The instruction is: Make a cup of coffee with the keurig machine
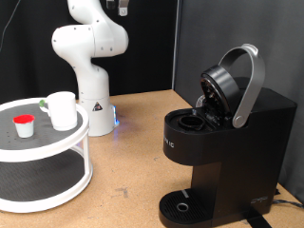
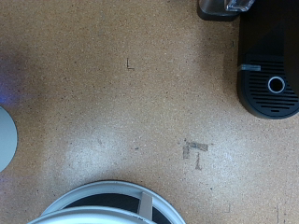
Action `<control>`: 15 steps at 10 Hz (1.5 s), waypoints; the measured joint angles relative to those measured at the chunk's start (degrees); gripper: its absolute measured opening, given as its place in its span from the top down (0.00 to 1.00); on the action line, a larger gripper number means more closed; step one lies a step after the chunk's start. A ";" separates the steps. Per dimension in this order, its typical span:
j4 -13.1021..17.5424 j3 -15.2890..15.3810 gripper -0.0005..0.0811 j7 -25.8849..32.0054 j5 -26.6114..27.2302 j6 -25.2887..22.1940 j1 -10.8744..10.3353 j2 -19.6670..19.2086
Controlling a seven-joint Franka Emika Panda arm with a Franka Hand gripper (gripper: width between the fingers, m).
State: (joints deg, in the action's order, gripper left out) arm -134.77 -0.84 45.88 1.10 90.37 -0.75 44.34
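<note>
The keurig machine [image 1: 223, 142] stands at the exterior view's right with its grey handle [image 1: 249, 85] raised and its head tipped open over the pod chamber [image 1: 195, 119]. The cup [image 1: 62, 109] sits on the top tier of a white round rack [image 1: 57, 142] at the left, beside a red-topped pod [image 1: 24, 124]. Only a dark bit of my gripper [image 1: 118, 6] shows at the exterior view's top edge, high above the table and far from both. The wrist view looks down on the machine [image 2: 271, 56] and the rack's rim [image 2: 112, 191]; no fingers show there for certain.
The arm's white base [image 1: 95, 109] stands behind the rack with a blue light at its foot. Bare brown tabletop [image 2: 131, 103] lies between rack and machine. The machine's round drip tray [image 1: 180, 204] holds nothing.
</note>
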 joint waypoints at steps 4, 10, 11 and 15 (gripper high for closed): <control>-0.01 -3.22 0.01 2.10 -1.86 0.00 0.81 0.14; -0.14 -10.38 0.01 10.66 -6.58 -0.66 2.82 2.25; -0.14 -10.56 0.01 11.07 -6.59 -0.66 2.82 2.22; 0.10 -15.66 0.01 17.19 -12.18 -0.55 4.24 2.72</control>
State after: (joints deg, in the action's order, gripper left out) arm -134.68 -16.50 63.08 -11.08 89.82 3.49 47.06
